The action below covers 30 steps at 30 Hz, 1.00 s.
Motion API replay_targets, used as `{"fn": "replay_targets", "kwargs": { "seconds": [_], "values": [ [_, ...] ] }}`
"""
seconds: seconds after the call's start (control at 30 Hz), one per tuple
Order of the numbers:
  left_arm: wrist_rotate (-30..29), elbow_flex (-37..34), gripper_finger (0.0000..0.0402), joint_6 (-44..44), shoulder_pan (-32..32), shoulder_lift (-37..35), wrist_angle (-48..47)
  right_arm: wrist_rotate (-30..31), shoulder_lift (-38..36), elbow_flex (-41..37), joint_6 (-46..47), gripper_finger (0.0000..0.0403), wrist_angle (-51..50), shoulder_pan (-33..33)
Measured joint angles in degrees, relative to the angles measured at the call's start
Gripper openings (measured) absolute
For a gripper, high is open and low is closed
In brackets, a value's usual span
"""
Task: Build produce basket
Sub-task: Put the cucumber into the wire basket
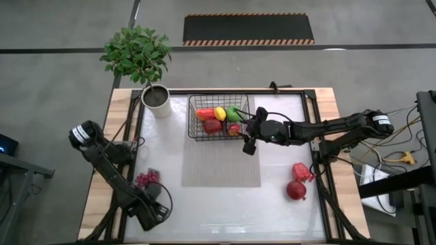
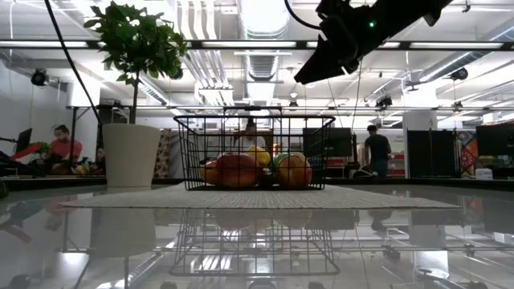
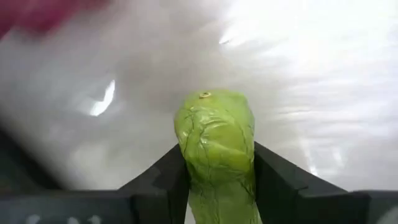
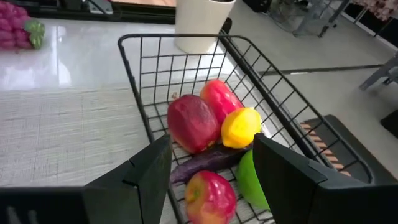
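Note:
The black wire basket (image 1: pixel 218 117) stands on a grey mat at the table's far middle. It holds a red pepper (image 4: pixel 219 98), a yellow lemon (image 4: pixel 241 126), a dark eggplant (image 4: pixel 208 162), red fruits (image 4: pixel 193 122) and a green one (image 4: pixel 252 180). My right gripper (image 4: pixel 211 149) is open and empty above the basket's near right corner (image 1: pixel 248 139). My left gripper (image 1: pixel 155 204) is near the table's near left edge, shut on a green cucumber (image 3: pixel 216 143). In the high view the gripper hides the cucumber. My left gripper pinches the cucumber between its two fingers (image 3: pixel 163 180), one on each long side. The hold is a little back from the cucumber's rounded end (image 3: pixel 208 102), which sticks out past the fingertips. Whether the cucumber rests on the table, I cannot tell.
Purple grapes (image 1: pixel 146 179) lie just beyond my left gripper. A red pepper (image 1: pixel 302 170) and a round red fruit (image 1: pixel 296 190) lie at the near right. A white pot (image 1: pixel 157 100) with a green plant stands left of the basket.

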Motion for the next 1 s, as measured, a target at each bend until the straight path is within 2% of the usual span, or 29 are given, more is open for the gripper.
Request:
{"fn": "replay_targets", "kwargs": {
  "seconds": [0.07,0.13,0.3,0.4,0.47,0.57,0.77,0.9,1.0],
  "values": [
    [-7.5,1.8,0.0121,5.3,0.8,-0.9,0.1,-2.0,0.0,-1.2,0.0,0.021,2.5,0.0],
    [-16.6,3.4,0.0121,11.3,2.1,-2.1,0.0,-6.8,0.0,-2.7,-0.1,0.021,6.5,0.0],
    [-39.6,6.5,0.0122,34.3,5.5,-5.0,1.3,-25.1,0.5,-7.7,-1.5,0.021,21.1,0.0],
    [-48.5,6.6,0.0122,49.8,7.6,-7.5,6.0,-32.4,0.5,-11.2,-0.2,0.021,30.7,0.0],
    [-52.8,6.2,0.0122,60.0,9.5,-9.0,10.5,-34.1,0.5,-12.9,1.4,0.0212,35.2,0.0],
    [-55.5,5.1,0.0122,76.6,12.5,-10.7,19.3,-34.1,0.9,-14.1,2.1,0.0223,38.9,0.3],
    [-55.0,2.7,0.0122,106.3,19.8,-12.4,37.1,-34.0,5.1,-12.6,1.1,0.0258,43.1,1.6],
    [-53.9,1.9,0.0122,118.7,24.7,-12.4,46.8,-34.0,8.3,-9.6,-0.8,0.0276,43.2,2.4],
    [-53.6,0.7,0.0122,123.5,28.1,-12.4,52.3,-34.0,10.4,-7.3,-1.4,0.0283,43.1,2.6]
  ]
}}
